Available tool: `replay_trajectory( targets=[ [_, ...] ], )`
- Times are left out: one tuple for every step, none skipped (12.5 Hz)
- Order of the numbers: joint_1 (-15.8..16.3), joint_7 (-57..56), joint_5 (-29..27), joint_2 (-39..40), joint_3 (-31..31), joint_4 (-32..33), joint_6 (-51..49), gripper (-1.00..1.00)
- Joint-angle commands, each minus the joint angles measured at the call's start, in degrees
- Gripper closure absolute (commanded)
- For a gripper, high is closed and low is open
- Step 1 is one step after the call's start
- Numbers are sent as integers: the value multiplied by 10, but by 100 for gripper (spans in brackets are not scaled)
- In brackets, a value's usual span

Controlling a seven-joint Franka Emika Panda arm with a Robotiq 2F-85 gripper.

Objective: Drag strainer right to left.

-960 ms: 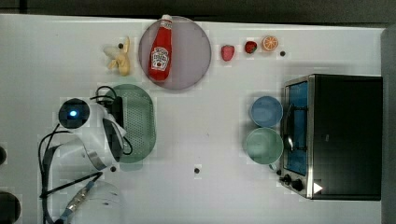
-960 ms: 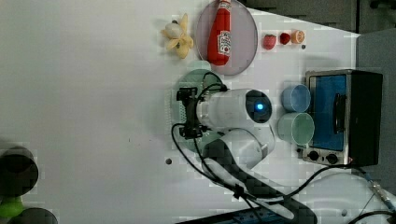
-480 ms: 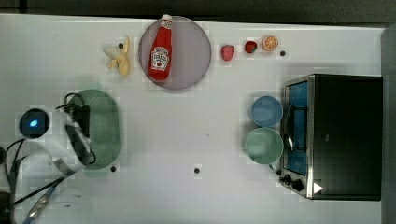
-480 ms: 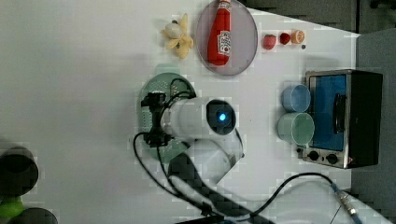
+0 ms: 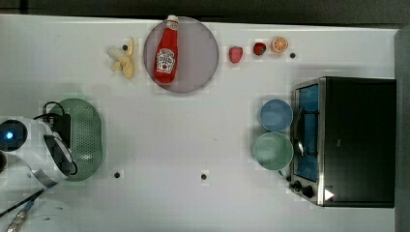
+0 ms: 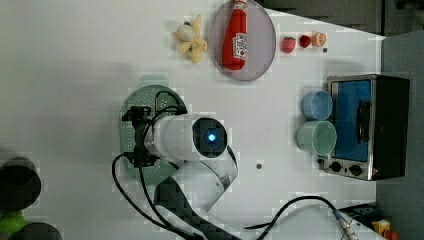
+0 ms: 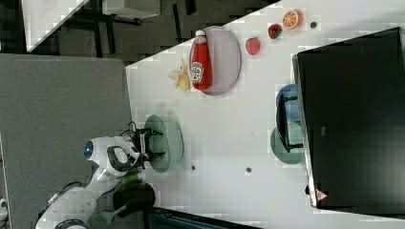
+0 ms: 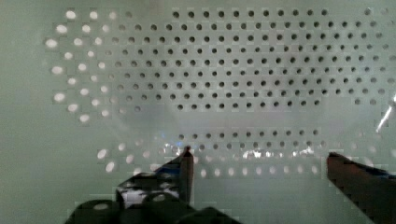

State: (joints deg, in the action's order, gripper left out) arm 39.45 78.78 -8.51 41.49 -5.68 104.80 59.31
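Pale mint-green strainer (image 5: 86,137) resting on the white counter (image 5: 203,125), close to the counter edge at the top view's left, roughly midway along that edge, long axis parallel to it. Tool (image 7: 161,143) lowered into the strainer's bowl, two dark fingers (image 8: 184,170) spread wide apart and pinching nothing, perforated floor showing between them in the wrist view. White arm reaching in over the strainer's outer rim, covering part of it in the top view and left view

Along the far counter edge, at the top view's top: peeled banana (image 5: 124,59), then a round grey plate (image 5: 200,58) with a red ketchup bottle (image 5: 167,50) lying on it, then a pink piece of fruit (image 5: 235,54), a strawberry (image 5: 259,48) and an orange slice (image 5: 279,44) in a row, each apart from the next

Toward the counter edge at the top view's right: black toaster oven (image 5: 353,140) with its glass door facing the middle of the counter. Just in front of that door, a round blue bowl (image 5: 275,115) and a round green bowl (image 5: 273,151) side by side, nearly touching each other, both well apart from the strainer
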Motion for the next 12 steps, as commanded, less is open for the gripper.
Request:
replay_trajectory(
  targets=[
    [-10,-7,-7,-18,5,-11,-30,-100],
    [-11,-38,-7,-38,12,-9,-64,-100],
    [-12,-83,-5,-64,23,-8,-108,-100],
    [-13,-124,-5,-96,37,-8,-149,-100],
    [-15,-160,-6,-131,54,-8,-188,-100],
    [-18,-200,-5,-168,71,-8,-220,-100],
    [-21,-247,-5,-208,90,-8,-251,-100],
    [-25,-295,-5,-247,112,-8,-285,-100],
    [-30,-336,-5,-286,137,-9,-321,-100],
    [-34,-371,-5,-325,164,-9,-358,-100],
    [-39,-411,-2,-363,194,-10,-395,-100],
    [-46,-458,9,-397,224,-10,-428,-100]
  ],
)
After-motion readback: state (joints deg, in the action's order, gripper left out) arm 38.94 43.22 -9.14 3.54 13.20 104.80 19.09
